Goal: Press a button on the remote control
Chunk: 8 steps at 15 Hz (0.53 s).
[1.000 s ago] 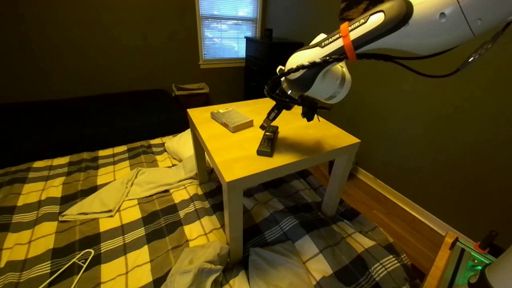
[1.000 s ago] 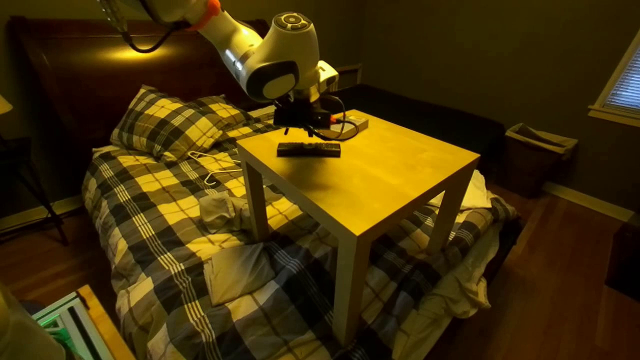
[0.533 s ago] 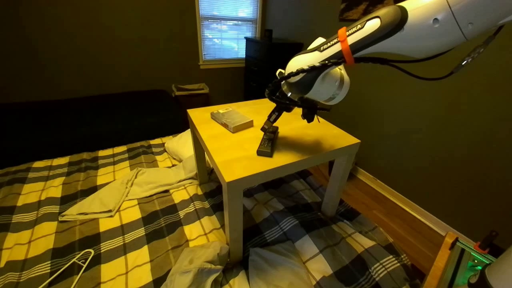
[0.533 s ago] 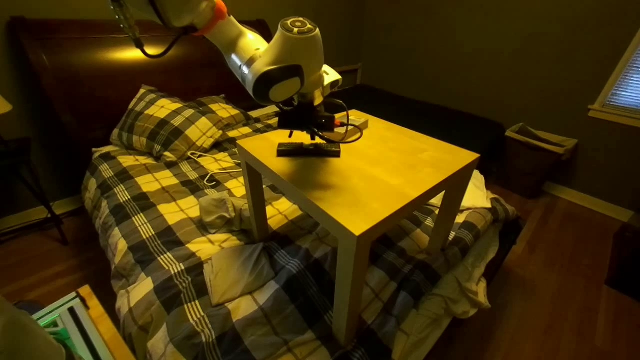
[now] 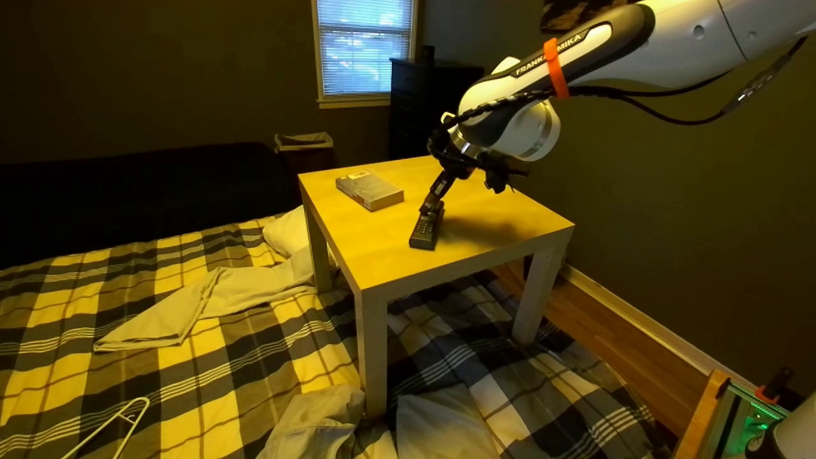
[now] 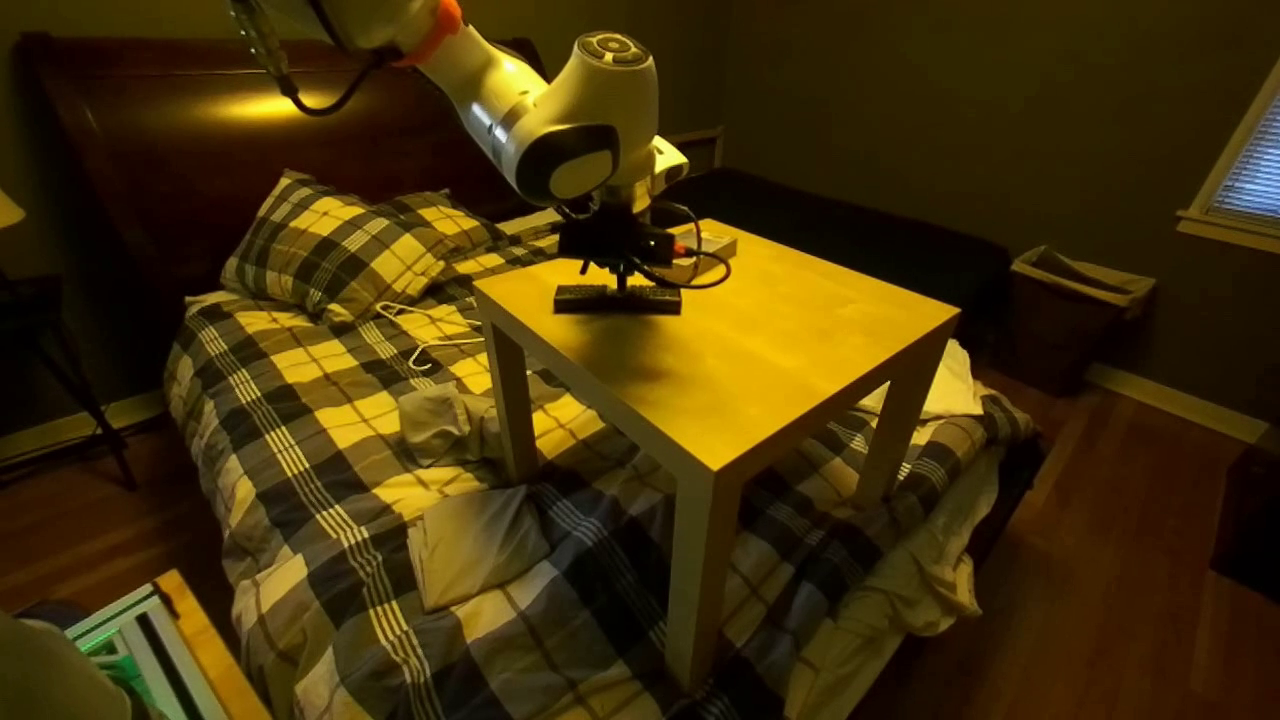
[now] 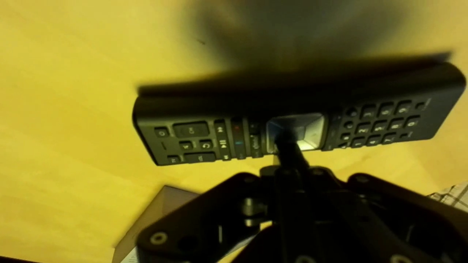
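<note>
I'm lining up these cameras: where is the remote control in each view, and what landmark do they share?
In an exterior view: the remote control, just right of centre.
In an exterior view: the remote control, above and slightly left of centre.
In the wrist view: the remote control, across the middle, nearly reaching the right edge.
Shared landmark: the pale box, at lower left in the wrist view.

In an exterior view: well back, angled down over surface [image 5: 376, 248], facing window [image 5: 365, 48] | in an exterior view: well back, angled down, headboard [image 6: 190, 150] left, window cut by right edge | both exterior views share: surface, box [image 5: 370, 191], arm [image 5: 637, 57], remote [image 5: 426, 227] | wrist view: close, down past fingers [image 7: 293, 156] onto remote
</note>
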{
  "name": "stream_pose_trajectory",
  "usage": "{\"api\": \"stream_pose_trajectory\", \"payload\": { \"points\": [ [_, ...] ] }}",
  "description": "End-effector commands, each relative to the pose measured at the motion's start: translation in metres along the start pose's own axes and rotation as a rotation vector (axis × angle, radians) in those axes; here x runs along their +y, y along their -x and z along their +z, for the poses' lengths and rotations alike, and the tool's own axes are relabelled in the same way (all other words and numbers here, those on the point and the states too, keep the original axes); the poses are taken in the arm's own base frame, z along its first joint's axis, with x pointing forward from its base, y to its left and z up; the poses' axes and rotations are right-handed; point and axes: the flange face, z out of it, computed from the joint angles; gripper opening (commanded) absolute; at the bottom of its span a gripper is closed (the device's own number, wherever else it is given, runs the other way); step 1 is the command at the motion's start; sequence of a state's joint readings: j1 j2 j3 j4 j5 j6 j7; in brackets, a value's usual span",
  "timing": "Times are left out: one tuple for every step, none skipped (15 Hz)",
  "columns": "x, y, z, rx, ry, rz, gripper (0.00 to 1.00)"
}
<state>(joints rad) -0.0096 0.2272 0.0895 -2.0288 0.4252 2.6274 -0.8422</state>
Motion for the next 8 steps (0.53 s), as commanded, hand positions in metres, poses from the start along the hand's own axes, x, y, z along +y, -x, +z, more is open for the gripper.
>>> {"api": "stream_pose_trajectory", "payload": {
  "points": [
    [-0.0013,-0.0029,-0.0036,-0.014,-0.036,0.016,0.0],
    [-0.0017,-0.0037,-0.0038,-0.012,-0.041,0.016,0.0],
    [-0.0019,-0.0046,-0.0038,-0.008,-0.041,0.016,0.0],
    [-0.0018,-0.0051,-0.004,-0.004,-0.039,0.016,0.0],
    [-0.0018,-0.0054,-0.0036,-0.003,-0.037,0.016,0.0],
    [-0.0017,-0.0052,-0.0031,-0.002,-0.035,0.015,0.0],
    [-0.0014,-0.0049,-0.0023,-0.001,-0.033,0.015,0.0],
    [-0.0012,-0.0046,-0.002,-0.001,-0.033,0.015,0.0]
  ]
}}
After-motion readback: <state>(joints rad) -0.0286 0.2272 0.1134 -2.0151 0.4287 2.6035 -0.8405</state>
